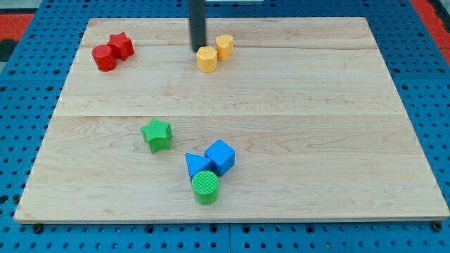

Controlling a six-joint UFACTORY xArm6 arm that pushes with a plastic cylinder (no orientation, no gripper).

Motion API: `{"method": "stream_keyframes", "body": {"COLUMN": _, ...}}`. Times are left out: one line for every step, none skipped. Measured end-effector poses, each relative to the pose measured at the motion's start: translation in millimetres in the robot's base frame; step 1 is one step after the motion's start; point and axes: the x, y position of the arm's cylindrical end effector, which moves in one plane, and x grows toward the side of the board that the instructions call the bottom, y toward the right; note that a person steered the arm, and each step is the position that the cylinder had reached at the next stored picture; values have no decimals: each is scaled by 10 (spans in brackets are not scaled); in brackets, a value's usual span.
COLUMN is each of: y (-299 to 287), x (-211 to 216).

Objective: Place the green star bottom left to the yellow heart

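- Bench [281, 91]: pale wooden board of joined planks, resting on a blue perforated surface. No brand, label or writing readable anywhere on it or on the blocks.
- Green star [156, 134]: lies flat on the bench, left of centre and somewhat toward the bottom edge. One point faces the view's top; no clear long axis, the shape being roughly even all round. It stands apart from every other block.
- Yellow heart [224, 46]: near the top edge, about midway along it. Shape only loosely readable at this size. Just beside it, touching or nearly so on its lower left, sits a yellow hexagon-like block [207, 59].
- My tip [198, 49]: the dark rod comes straight down from the view's top and its end rests just left of the two yellow blocks, close against the hexagon-like one; I cannot tell whether it touches. It is well apart from the green star.
- Pincer: the arm carries none, only the rod, so nothing is held or clasped.
- Red star [121, 46] and red cylinder [105, 57]: touching pair near the top left corner.
- Near the bottom edge, centre-left: blue cube [221, 156], blue triangle [197, 166] and green cylinder [205, 187], bunched together and touching.
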Motion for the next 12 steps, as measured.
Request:
{"method": "stream_keyframes", "body": {"y": -226, "x": 842}}
{"method": "stream_keyframes", "body": {"y": -413, "x": 1353}}
{"method": "stream_keyframes", "body": {"y": -818, "x": 1708}}
{"method": "stream_keyframes", "body": {"y": -935, "x": 2184}}
{"method": "stream_keyframes", "body": {"y": -555, "x": 2378}}
{"method": "stream_keyframes", "body": {"y": -353, "x": 1891}}
{"method": "stream_keyframes", "body": {"y": -404, "x": 1461}}
{"method": "stream_keyframes", "body": {"y": -149, "x": 1637}}
{"method": "stream_keyframes", "body": {"y": -175, "x": 1848}}
{"method": "stream_keyframes", "body": {"y": 161, "x": 1863}}
{"method": "stream_keyframes", "body": {"y": 515, "x": 1380}}
{"method": "stream_keyframes", "body": {"y": 730, "x": 859}}
